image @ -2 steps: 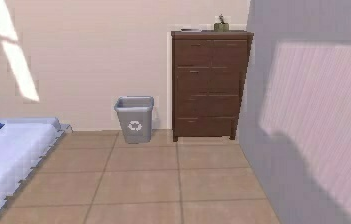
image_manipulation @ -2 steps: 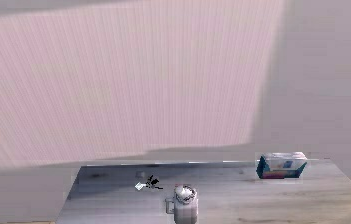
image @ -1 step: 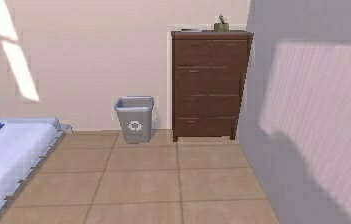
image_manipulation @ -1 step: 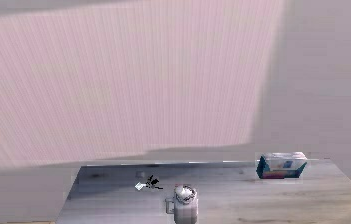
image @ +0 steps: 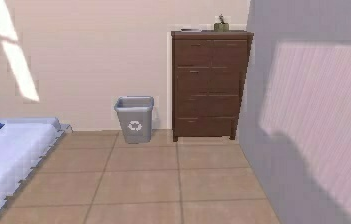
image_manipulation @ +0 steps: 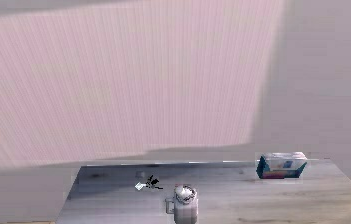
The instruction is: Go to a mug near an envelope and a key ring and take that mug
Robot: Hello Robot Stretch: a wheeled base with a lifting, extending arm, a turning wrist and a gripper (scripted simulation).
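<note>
Arm side view: grey table point(image_manipulation: 103, 185) along the bottom, set against a pale wall point(image_manipulation: 133, 80) with a pinkish light patch. Mug point(image_manipulation: 183, 201) upright on the table near its front edge, about mid-picture, whitish-grey, darker at the top. Just left of mug and a bit farther back, small white scrap point(image_manipulation: 140, 185) next to a small dark tangle point(image_manipulation: 154, 183); too small to call envelope or key ring. Blue-and-white box point(image_manipulation: 281, 166) at the table's right end, well apart from mug. Cannot tell gripper state.

Forward view: brown dresser point(image: 212, 85) with four drawers, small dark object point(image: 221, 24) on top, unclear what. Grey bin point(image: 134, 119) with white recycling mark left of dresser, on tiled floor point(image: 143, 190). Bed corner point(image: 13, 150), blue and white, at lower left.
</note>
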